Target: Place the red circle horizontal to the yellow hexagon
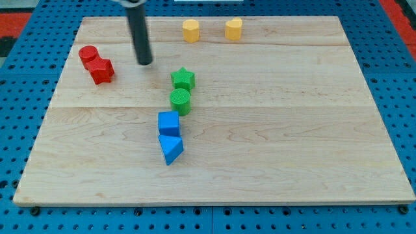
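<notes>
A light wooden board (260, 162) lies on a blue pegboard surface (19, 97), seen from above and slightly in front. I am the arm, and my end is a plain dark rod that holds nothing; my tip (144, 63) rests on bare wood in the upper left part of the board, touching no block.

The red circle (88, 55), a short cylinder, sits near the board's left edge, toward the view's top. It lies to the view's left of my tip and very slightly higher. Pressed against its lower right side is a second red block (102, 70) with an irregular, possibly star-like outline (I cannot make out its shape for certain). That block stands partly between my tip and the circle.

The yellow hexagon (190, 30) sits near the board's top edge, right of my tip and higher in the view. Another yellow block (234, 28), heart-like in shape, is just to its right.

In the middle, a green star (183, 79) touches a green circle (180, 101) below it; lower still a blue cube (168, 123) touches a blue triangle (170, 149).

My judgement: the circle lies lower in the view than the hexagon, so I would need to get beneath it and push it toward the view's top.
</notes>
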### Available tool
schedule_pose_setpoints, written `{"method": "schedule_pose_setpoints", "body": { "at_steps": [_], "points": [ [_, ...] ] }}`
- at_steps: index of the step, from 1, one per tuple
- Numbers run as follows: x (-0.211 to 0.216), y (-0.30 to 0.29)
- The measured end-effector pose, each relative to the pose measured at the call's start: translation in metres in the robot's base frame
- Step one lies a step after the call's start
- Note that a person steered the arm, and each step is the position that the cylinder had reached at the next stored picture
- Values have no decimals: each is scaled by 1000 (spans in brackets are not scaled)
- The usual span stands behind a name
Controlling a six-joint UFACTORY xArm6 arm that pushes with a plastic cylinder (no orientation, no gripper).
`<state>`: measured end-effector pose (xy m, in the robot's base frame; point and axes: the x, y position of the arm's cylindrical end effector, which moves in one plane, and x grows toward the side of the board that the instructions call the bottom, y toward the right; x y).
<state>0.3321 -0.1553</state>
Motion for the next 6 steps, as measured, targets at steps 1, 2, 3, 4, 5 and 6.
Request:
{"method": "schedule_pose_setpoints", "body": {
  "at_steps": [1,2,3,4,5,6],
  "points": [
    [0,-40],
    [23,-41],
    [44,-50],
    [39,-56],
    [2,-56],
    [-26,-56]
  ]
}}
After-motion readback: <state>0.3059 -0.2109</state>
